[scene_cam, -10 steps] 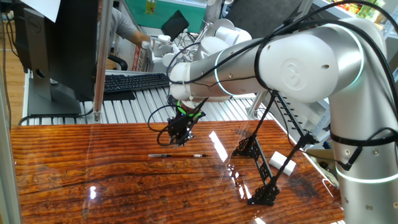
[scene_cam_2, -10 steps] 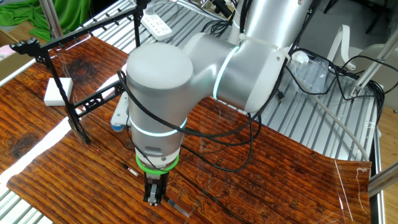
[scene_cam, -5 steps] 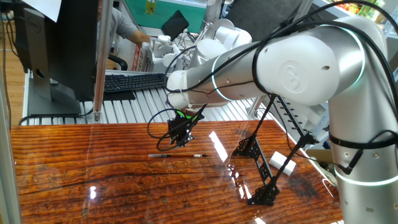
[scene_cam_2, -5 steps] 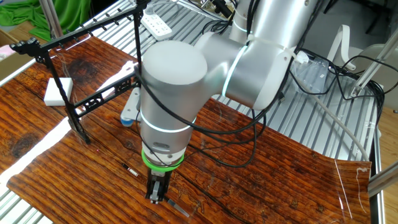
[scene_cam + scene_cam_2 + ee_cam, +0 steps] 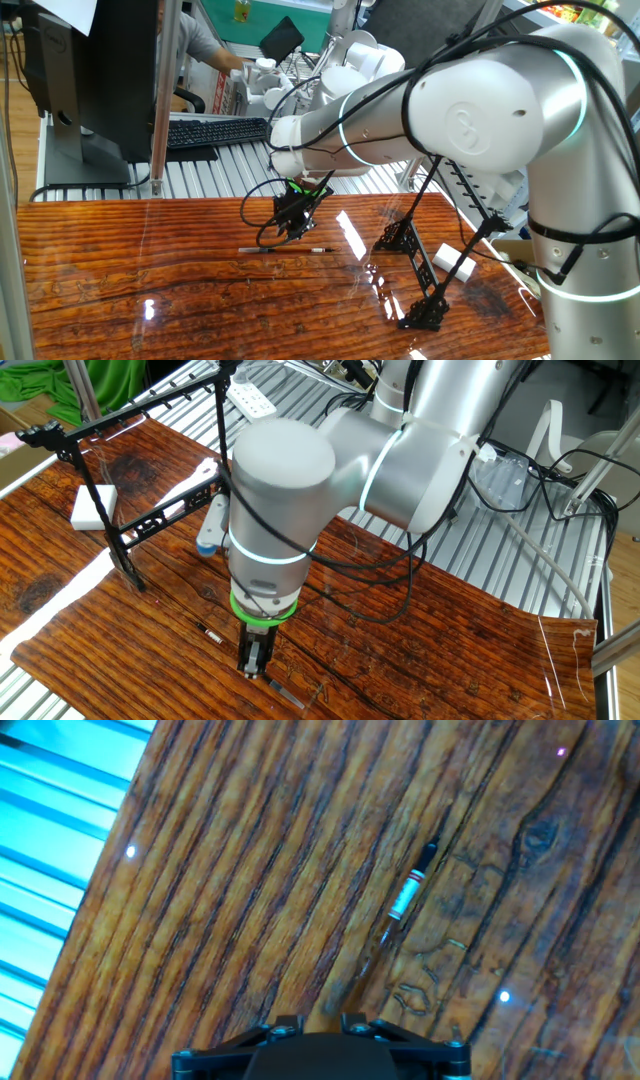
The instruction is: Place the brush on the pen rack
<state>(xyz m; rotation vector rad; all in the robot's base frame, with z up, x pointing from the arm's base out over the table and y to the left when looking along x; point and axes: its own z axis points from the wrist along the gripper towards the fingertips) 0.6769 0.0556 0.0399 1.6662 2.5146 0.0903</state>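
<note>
Lying flat on the worktop (image 5: pixel 120 290), the thin, light, stiff brush (image 5: pixel 285 250) should be pinched mid-stick, while the pincer (image 5: pixel 254 663) is only slightly open.

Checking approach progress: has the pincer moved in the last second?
Yes. The pincer has shifted slightly sideways above the brush lying on the table.

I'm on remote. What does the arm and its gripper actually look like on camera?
The arm is silver-white with bulky rounded joints, each edged by a glowing pale ring. Black cables loop loosely along it. A bright green collar sits at the wrist above the small black gripper.
</note>
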